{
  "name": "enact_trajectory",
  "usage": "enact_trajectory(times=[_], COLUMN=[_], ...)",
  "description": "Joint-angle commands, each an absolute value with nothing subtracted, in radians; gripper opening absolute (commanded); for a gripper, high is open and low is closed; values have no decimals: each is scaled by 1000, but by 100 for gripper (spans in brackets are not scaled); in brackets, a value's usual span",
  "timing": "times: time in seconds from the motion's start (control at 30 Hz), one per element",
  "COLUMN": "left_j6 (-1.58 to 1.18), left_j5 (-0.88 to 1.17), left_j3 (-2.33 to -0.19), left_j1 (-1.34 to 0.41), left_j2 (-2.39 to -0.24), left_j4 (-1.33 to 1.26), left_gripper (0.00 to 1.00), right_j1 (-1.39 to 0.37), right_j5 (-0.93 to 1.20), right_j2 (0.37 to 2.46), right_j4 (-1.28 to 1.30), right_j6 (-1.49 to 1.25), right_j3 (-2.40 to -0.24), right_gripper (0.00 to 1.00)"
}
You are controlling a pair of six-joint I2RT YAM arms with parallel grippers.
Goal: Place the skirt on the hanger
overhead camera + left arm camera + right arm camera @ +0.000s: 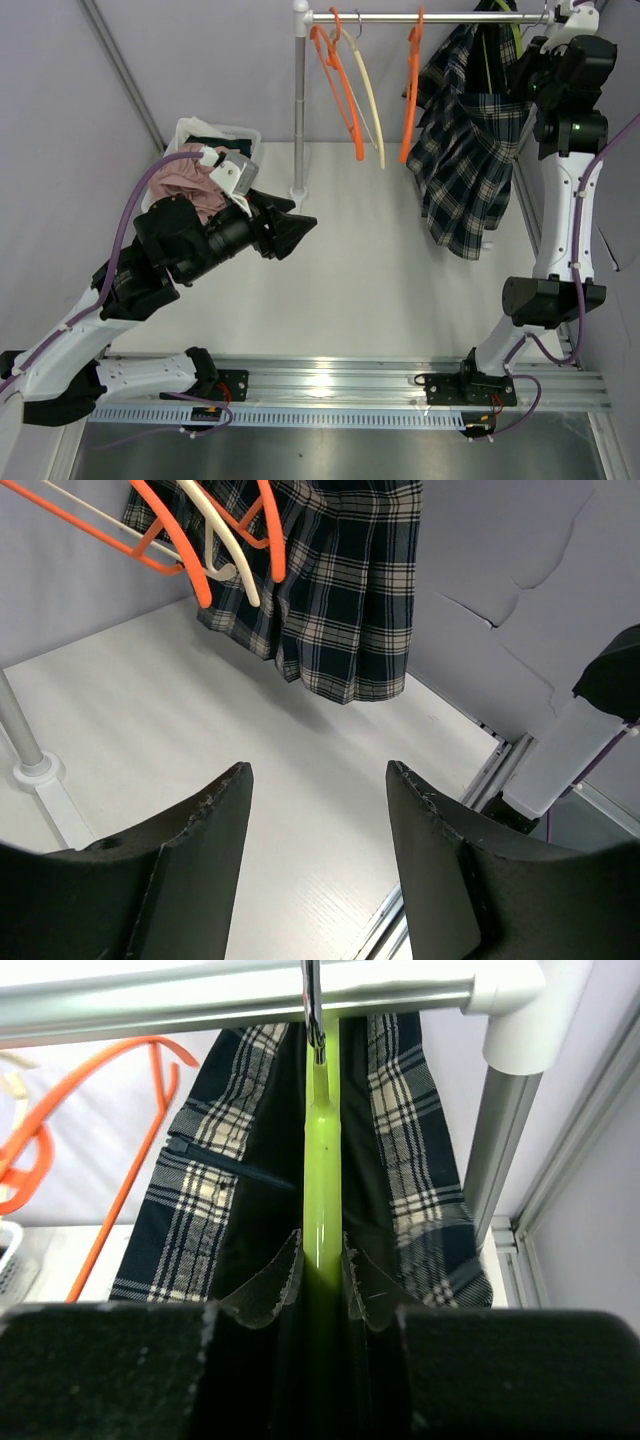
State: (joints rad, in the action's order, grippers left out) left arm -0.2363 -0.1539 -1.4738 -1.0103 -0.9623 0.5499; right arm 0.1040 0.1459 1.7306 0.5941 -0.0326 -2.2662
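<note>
The skirt is a soft pleated cloth in a dark blue and white check. It hangs at the right end of the round metal rail, with its hem loose above the white table. It sits on a lime-green hanger of smooth, shiny plastic, whose metal hook goes over the rail; in the right wrist view the waistband lies on both sides of this hanger. The right gripper is closed narrowly on the green bar, with one black finger pressing at each side. Further left on the rail hang thin orange hangers and one cream hanger, all of slim curved plastic. The rail rests on a shiny upright post with a white foot. The left gripper has its matte black fingers, rough at the edges, spread wide apart, and it holds nothing; it hangs over the left part of the table. Behind the left arm stands a white plastic basket. In it lies a crumpled pink cloth, and at the back something dark that I cannot identify.
</note>
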Motion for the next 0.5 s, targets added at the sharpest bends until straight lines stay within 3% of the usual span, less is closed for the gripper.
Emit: enact_trajectory(times=[0.0,0.27,0.47], left_j6=[-241,-241,-239], left_j5=[-155,-161,-181], left_j3=[-1490,-1486,-1482], left_j1=[-1003,-1003,-1003], left_j2=[-962,-963,-959], left_j4=[545,548,551], left_gripper=[61,61,61], right_j1=[109,132,135], right_j5=[84,77,48], right_j2=[1752,1810,1743], right_j4=[402,396,379], right_j6=[-41,-83,-132], right_j3=[-2339,-2310,-2197], right_gripper=[0,0,1])
